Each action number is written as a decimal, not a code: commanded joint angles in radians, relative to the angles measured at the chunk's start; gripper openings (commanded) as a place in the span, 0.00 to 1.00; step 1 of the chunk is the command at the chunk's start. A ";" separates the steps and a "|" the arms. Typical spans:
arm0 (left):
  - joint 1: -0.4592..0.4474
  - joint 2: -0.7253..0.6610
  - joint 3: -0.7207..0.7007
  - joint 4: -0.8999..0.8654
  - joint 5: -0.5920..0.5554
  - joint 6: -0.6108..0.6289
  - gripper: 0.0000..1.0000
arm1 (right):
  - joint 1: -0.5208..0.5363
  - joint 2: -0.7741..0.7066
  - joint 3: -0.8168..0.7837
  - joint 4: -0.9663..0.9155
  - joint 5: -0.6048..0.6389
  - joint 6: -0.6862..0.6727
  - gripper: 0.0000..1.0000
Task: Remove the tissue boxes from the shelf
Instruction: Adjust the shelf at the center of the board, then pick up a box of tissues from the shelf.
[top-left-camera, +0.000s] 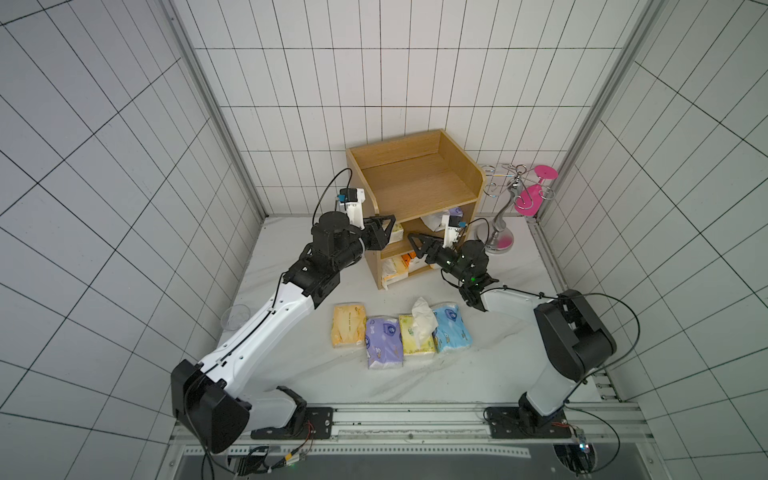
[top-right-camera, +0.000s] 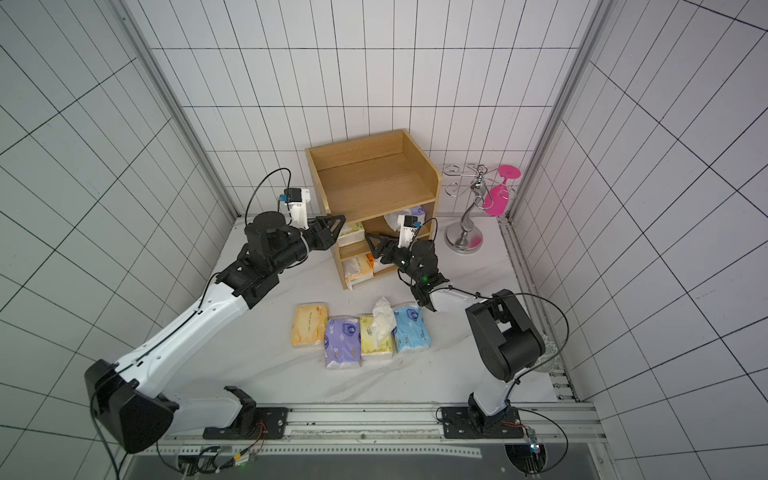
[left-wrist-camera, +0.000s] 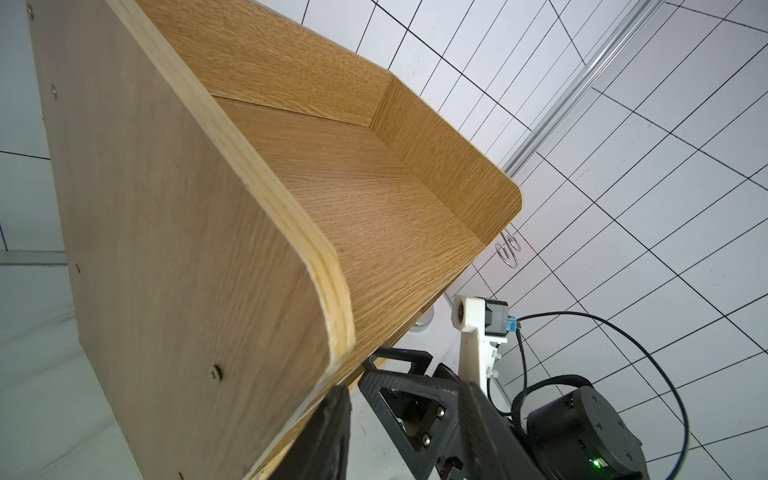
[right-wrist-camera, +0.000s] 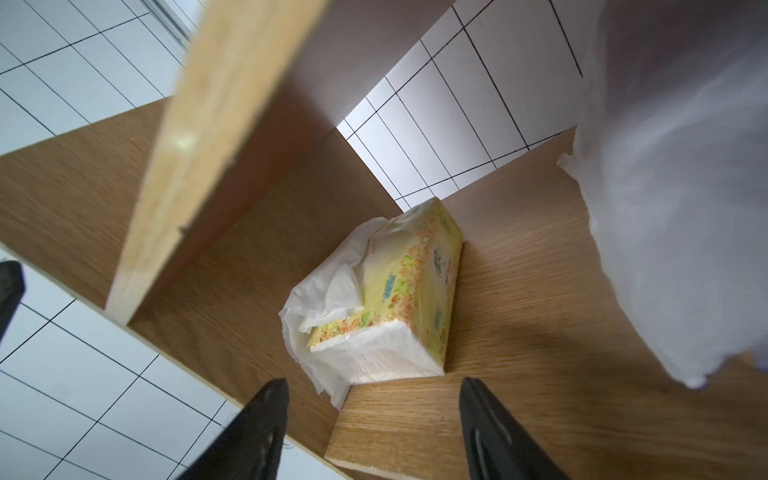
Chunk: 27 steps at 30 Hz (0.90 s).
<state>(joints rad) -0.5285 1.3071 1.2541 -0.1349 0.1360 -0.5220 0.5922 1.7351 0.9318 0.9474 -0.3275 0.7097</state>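
The light-wood shelf (top-left-camera: 415, 183) (left-wrist-camera: 374, 199) has a bare top tier. In its middle tier lie a pale yellow tissue box (top-left-camera: 397, 232) (right-wrist-camera: 411, 286) and a purple one (top-left-camera: 455, 212) trailing white tissue (right-wrist-camera: 665, 187). Orange (top-left-camera: 409, 262) and pale (top-left-camera: 392, 271) boxes fill the bottom tier. Several more lie on the table: peach (top-left-camera: 349, 330), purple (top-left-camera: 384, 340), yellow (top-left-camera: 415, 340), blue (top-left-camera: 451, 328). My right gripper (top-left-camera: 417, 245) (right-wrist-camera: 374, 382) is open just short of the pale yellow box. My left gripper (top-left-camera: 384, 230) (left-wrist-camera: 403, 386) hangs by the shelf's left panel, fingers apart, holding nothing.
A silver stand with a pink glass (top-left-camera: 528, 195) rises right of the shelf, close behind my right wrist. A clear plastic cup (top-left-camera: 237, 318) sits by the left wall beside my left arm. Tiled walls close in on three sides.
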 joint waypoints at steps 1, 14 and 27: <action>-0.001 0.005 0.024 -0.009 0.025 0.009 0.46 | 0.022 0.032 0.078 0.062 0.038 0.019 0.70; 0.020 -0.017 0.010 -0.011 0.060 -0.008 0.47 | 0.067 0.171 0.192 -0.047 0.135 -0.006 0.68; 0.034 -0.044 -0.021 0.003 0.096 -0.027 0.47 | 0.103 0.230 0.268 -0.175 0.151 -0.040 0.36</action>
<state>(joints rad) -0.5007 1.2919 1.2449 -0.1390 0.2146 -0.5457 0.6876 1.9507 1.1713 0.8742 -0.1913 0.6895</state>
